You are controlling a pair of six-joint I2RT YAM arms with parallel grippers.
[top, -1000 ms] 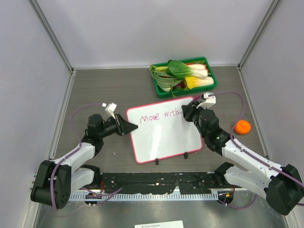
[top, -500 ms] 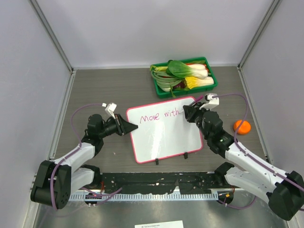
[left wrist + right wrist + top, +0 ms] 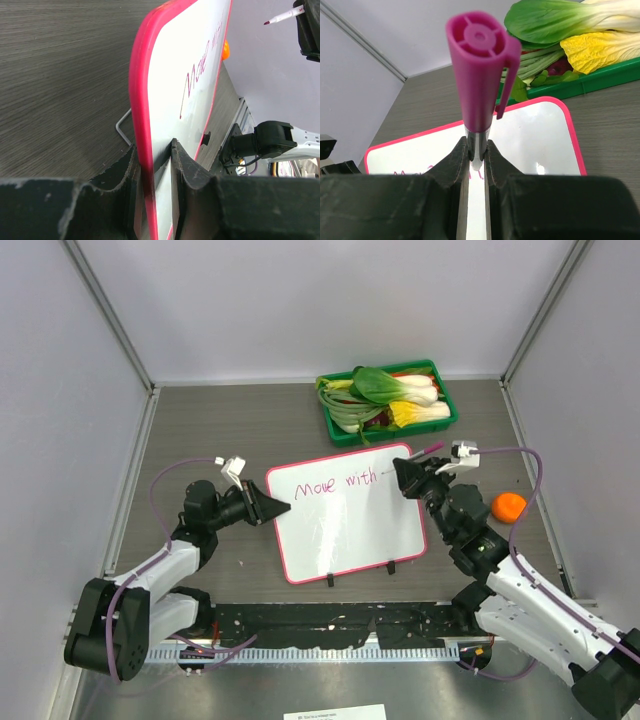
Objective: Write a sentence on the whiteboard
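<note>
The whiteboard (image 3: 345, 510) is seen from the top view at the middle of the table (image 3: 220, 420), its pink-red frame turned slightly, with "Move with" written in purple-red along its upper part. Its 9 o'clock edge is clamped by the left gripper (image 3: 272, 508). The grip is only confirmed by the left wrist view, where the narrow jaws are pressed on either side of the frame and the board is shown edge-on. At the board's 2 o'clock corner the right gripper (image 3: 405, 478) is closed on a marker (image 3: 480, 75), whose magenta cap end fills the right wrist view, pinched between the two fingers. The writing tip is hidden in that view. It is shown in the top view and in the left wrist view, held apart from the board's face. A green tray (image 3: 440, 415) of leafy vegetables is placed at 12 o'clock from the board, seen from above and partly in the right wrist view. An orange object (image 3: 510, 506) lies at 3 o'clock, beyond the right arm
</note>
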